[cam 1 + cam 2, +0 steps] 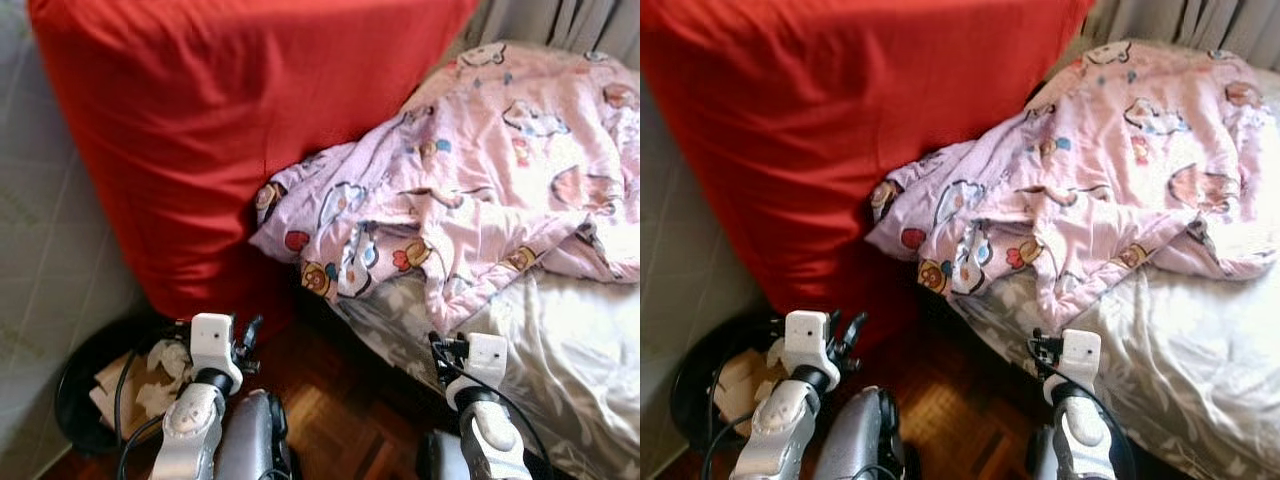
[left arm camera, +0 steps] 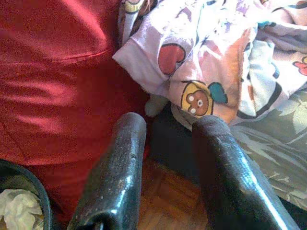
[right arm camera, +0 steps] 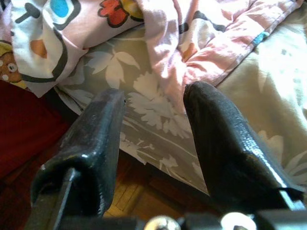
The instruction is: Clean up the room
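While nothing is held: both hands gape.
Left hand [image 2: 165,158]: empty, facing blanket [image 1: 480,190] at 1 o'clock.
Right hand [image 3: 153,139]: empty, over bed [image 1: 570,370] edge.
Bin [image 1: 75,400]: 7 o'clock, holding tissues.

One red cloth [image 1: 220,130], one blanket [image 1: 470,180], one bin [image 1: 75,395].

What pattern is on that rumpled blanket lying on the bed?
The blanket is pale pink with cartoon characters, clearest in the left eye view.
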`<state>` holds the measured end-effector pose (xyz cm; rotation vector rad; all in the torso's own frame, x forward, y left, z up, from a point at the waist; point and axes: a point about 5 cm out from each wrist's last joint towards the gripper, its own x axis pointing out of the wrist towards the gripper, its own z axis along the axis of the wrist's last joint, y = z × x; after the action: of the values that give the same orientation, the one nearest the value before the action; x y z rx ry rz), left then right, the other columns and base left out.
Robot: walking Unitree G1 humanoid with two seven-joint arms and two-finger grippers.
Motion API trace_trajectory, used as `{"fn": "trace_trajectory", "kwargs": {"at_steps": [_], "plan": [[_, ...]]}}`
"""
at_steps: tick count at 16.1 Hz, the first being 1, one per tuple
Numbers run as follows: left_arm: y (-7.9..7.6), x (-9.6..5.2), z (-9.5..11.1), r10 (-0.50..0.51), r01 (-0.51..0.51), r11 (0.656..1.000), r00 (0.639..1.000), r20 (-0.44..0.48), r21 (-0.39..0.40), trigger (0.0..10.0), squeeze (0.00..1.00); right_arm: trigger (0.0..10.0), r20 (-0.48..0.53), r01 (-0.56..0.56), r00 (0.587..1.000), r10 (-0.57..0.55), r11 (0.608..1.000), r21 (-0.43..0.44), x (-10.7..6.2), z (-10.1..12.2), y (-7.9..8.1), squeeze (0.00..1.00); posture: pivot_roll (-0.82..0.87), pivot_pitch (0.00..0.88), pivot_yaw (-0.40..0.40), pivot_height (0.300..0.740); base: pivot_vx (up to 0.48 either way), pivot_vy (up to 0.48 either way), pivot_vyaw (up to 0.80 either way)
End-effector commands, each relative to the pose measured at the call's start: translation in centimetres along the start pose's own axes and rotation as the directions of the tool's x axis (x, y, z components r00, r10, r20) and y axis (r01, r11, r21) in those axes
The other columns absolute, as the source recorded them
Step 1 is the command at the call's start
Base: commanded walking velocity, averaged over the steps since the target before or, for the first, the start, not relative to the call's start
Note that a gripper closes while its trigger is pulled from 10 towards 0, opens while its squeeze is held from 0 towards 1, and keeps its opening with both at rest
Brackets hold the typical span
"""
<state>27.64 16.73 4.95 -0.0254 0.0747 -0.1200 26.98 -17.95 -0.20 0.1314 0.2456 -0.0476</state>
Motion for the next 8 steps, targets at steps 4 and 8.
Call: {"fn": "trace_trajectory", "kwargs": {"at_steps": [4,8], "plan": [[-0.20,-0.12,-0.16,-0.014,0.014,1.000,1.000,-0.010,-0.002,10.0,0.00,10.0,-0.009,0.019,1.000,-0.019,1.000,0.017,-0.19,-0.29,-0.38,0.00,0.05,0.135,0.015,0.595,0.060,0.000,0.00],[-0.24,-0.12,-0.14,-0.015,0.015,1.000,1.000,-0.009,-0.002,10.0,0.00,10.0,-0.015,0.048,0.999,-0.047,0.998,0.045,-0.14,-0.27,-0.76,0.00,0.05,0.129,0.017,0.595,0.243,0.000,-0.11]]}}
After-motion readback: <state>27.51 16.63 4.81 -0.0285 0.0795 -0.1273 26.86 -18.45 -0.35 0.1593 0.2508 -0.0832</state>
